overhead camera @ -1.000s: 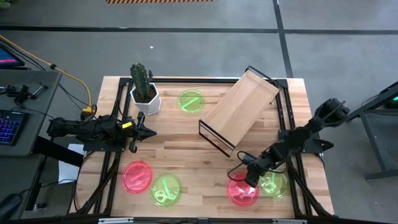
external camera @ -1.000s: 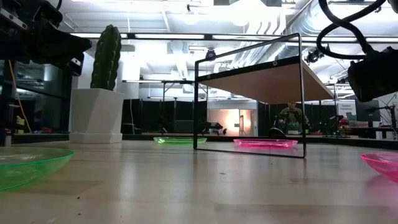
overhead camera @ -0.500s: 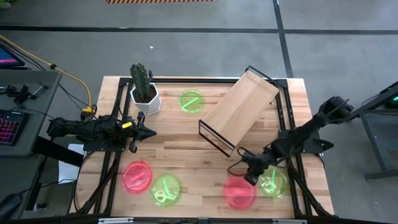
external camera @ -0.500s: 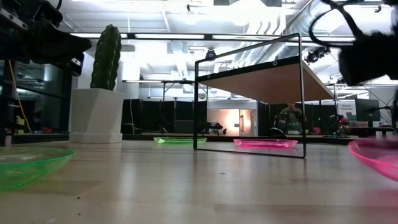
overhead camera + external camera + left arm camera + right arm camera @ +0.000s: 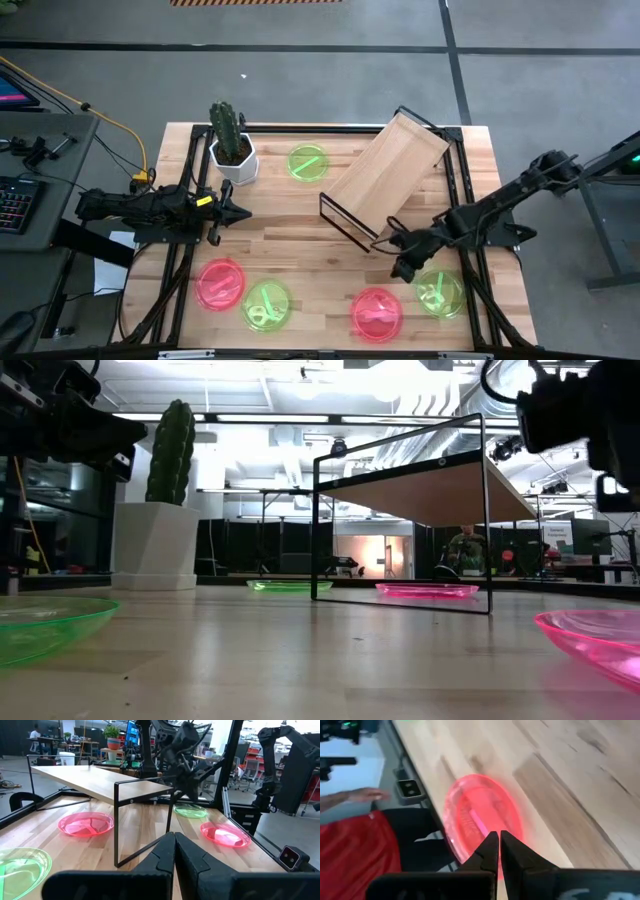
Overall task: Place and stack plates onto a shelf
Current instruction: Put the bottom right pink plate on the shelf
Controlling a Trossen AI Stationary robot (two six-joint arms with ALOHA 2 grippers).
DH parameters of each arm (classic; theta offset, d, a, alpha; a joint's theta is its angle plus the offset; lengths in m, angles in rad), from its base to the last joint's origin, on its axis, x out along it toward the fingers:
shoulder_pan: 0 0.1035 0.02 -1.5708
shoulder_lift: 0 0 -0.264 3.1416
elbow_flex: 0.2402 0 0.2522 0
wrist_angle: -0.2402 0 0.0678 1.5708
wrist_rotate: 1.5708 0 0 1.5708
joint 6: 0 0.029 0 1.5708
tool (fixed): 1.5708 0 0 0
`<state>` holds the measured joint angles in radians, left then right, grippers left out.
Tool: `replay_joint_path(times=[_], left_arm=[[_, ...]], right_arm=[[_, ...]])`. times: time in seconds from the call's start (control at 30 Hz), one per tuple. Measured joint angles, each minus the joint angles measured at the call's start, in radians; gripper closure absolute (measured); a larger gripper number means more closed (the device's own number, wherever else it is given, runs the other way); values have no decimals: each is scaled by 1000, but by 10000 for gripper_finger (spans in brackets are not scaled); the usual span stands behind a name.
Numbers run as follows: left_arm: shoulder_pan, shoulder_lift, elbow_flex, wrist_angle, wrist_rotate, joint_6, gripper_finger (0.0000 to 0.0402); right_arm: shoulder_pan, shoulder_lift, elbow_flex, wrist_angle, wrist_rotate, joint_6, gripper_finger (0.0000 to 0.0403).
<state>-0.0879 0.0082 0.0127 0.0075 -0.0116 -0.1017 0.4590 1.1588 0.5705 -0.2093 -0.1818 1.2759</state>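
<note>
Grey concrete floor crossed by dark seams, with striped hazard tape at the far edge. Side desk with lit keyboard; bright ceiling lights overhead.

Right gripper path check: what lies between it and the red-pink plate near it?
Only bare tabletop, per the high view, between the right gripper and that red-pink plate.

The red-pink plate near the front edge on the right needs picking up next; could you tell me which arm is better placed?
Probably the right: the right gripper hangs beside that red-pink plate, while the left gripper waits across the table.
</note>
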Motion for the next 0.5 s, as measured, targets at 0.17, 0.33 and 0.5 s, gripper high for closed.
replay_joint_path(times=[0.17, 0.33, 0.5], left_arm=[[0, 0, 0, 0, 0, 0, 401], [0, 0, 0, 0, 0, 0, 401], [0, 0, 0, 0, 0, 0, 401]], right_arm=[[67, 62, 0, 13, 4, 88, 395], [170, 160, 0, 56, 73, 169, 334], [232, 259, 0, 185, 281, 229, 258]])
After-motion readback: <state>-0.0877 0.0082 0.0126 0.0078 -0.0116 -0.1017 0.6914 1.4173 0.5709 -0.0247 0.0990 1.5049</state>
